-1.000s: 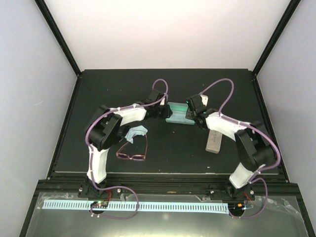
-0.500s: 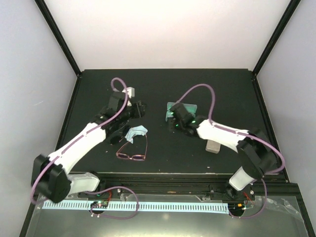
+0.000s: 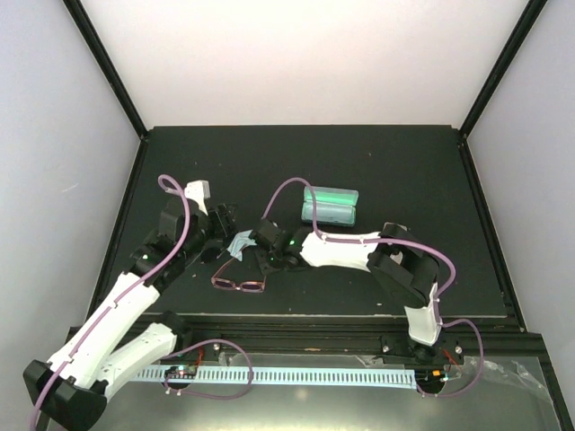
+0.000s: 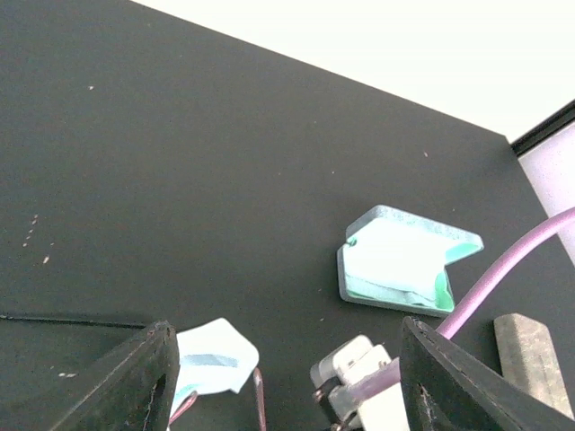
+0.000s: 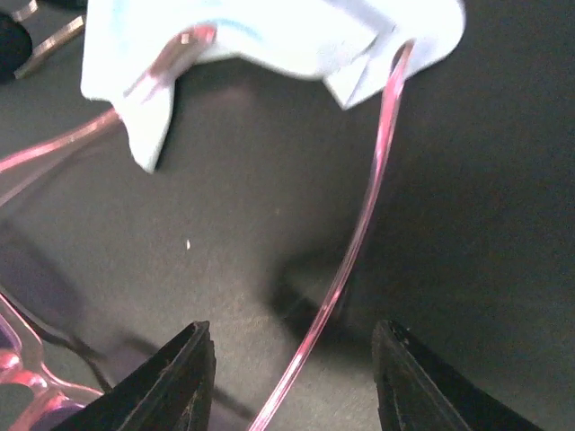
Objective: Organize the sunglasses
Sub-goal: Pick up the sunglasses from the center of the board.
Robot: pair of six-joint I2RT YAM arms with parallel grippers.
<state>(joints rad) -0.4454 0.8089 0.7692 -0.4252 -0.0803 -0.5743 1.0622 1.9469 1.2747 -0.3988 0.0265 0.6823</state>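
So the right pincer (image 5: 292,359) is released, both fingers spread wide, and it sits right at the pink sunglasses (image 3: 239,285), the pair with the thin see-through frame. One thin folding arm (image 5: 364,224) runs straight through the gap between the fingers, touching neither as far as I can see. The lens end of the frame is off to the lower left in that pincer's wrist view, lying on the matte black surface (image 3: 404,162). Just ahead of the fingers is a light blue folded cloth (image 5: 269,27). It meets the ends of both folding arms, though I can't tell if it's over or under them. The left pincer (image 4: 286,359) is released too, fingers wide apart and gripping nothing, close to the cloth on the far side from the right pincer. From its wrist view the cloth is just in front, toward the left-hand finger. Farther ahead sits an oblong blue-grey case (image 4: 404,269), lid flipped open with mint green lining showing. A beige oblong case (image 4: 530,346) pokes out past the right-hand finger, partly hidden.
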